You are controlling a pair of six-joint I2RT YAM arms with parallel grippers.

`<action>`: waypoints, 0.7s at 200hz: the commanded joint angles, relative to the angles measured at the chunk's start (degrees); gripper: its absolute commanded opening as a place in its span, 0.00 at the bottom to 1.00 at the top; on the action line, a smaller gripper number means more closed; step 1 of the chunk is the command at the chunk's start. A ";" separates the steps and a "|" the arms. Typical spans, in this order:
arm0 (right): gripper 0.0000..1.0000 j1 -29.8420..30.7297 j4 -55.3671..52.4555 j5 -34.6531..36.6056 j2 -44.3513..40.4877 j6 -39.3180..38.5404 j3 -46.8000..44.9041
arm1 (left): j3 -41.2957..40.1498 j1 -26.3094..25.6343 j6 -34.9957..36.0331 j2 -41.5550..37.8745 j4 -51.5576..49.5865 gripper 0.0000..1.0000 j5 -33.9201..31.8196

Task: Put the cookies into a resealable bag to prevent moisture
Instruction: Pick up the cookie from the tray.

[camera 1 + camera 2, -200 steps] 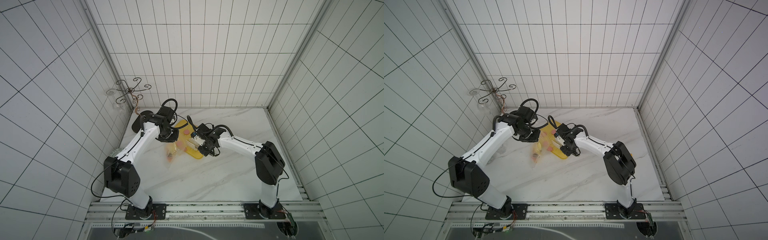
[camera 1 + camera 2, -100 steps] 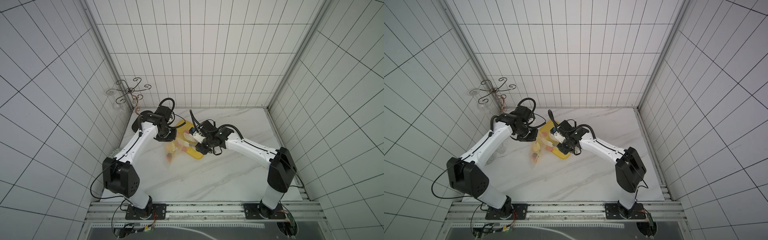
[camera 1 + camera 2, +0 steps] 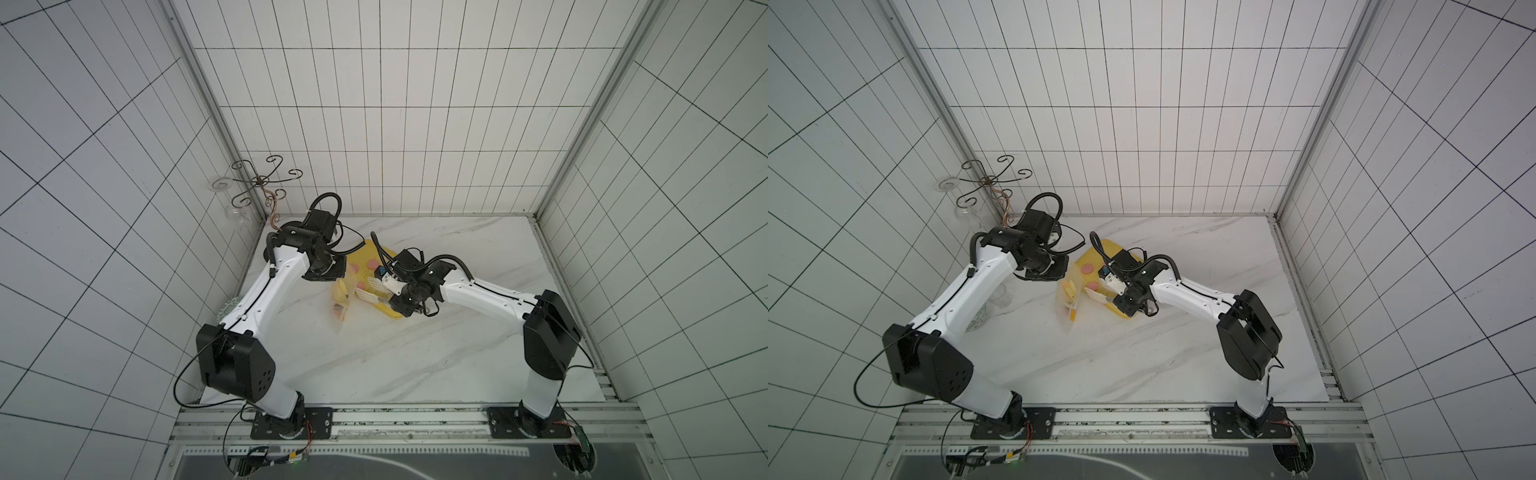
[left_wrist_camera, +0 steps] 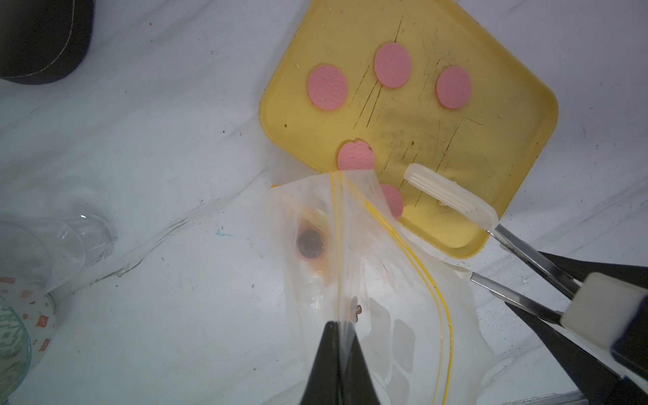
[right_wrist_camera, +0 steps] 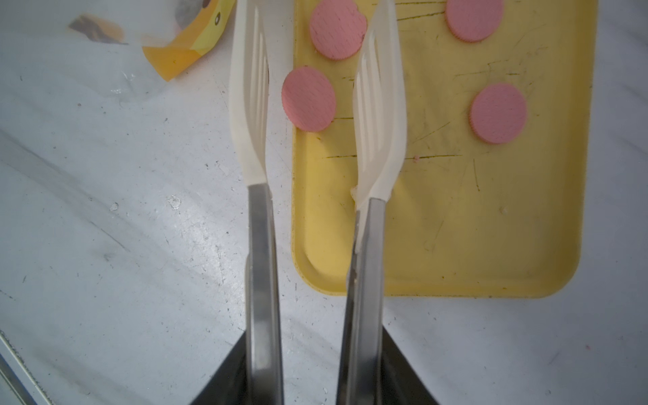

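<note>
My left gripper (image 4: pixel 338 324) is shut on the rim of the clear resealable bag (image 4: pixel 385 280), holding its mouth up beside the yellow tray (image 4: pixel 508 133). A dark brown cookie (image 4: pixel 310 242) lies inside the bag. Several pink cookies (image 4: pixel 392 65) lie in the tray. My right gripper (image 5: pixel 312 378) is shut on the metal arms of white-tipped tongs (image 5: pixel 249 105). The tong tips stand apart on either side of one pink cookie (image 5: pixel 308 99) at the tray's edge, not touching it. In both top views the bag (image 3: pixel 343 299) (image 3: pixel 1068 301) hangs between the two arms.
A wire glass rack (image 3: pixel 259 183) stands in the back left corner. A clear glass (image 4: pixel 70 242) and a patterned coaster (image 4: pixel 21 326) sit left of the bag. The tray's rim (image 5: pixel 456 291) lies close to the tongs.
The right arm has shifted and the tong tips have spread a little wider over the tray's near edge. The left gripper has kept its hold on the bag, moving a little up and to the left.
</note>
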 commanded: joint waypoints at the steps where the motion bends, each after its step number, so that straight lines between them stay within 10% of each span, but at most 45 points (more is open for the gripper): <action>1: 0.47 0.97 1.54 -0.15 1.20 -1.35 -2.59 | 0.71 0.22 -0.21 -0.94 0.71 0.00 -0.38; 140: 0.39 1.40 -1.94 7.09 6.31 -0.33 2.16 | 1.09 0.19 0.76 0.16 0.71 0.00 1.73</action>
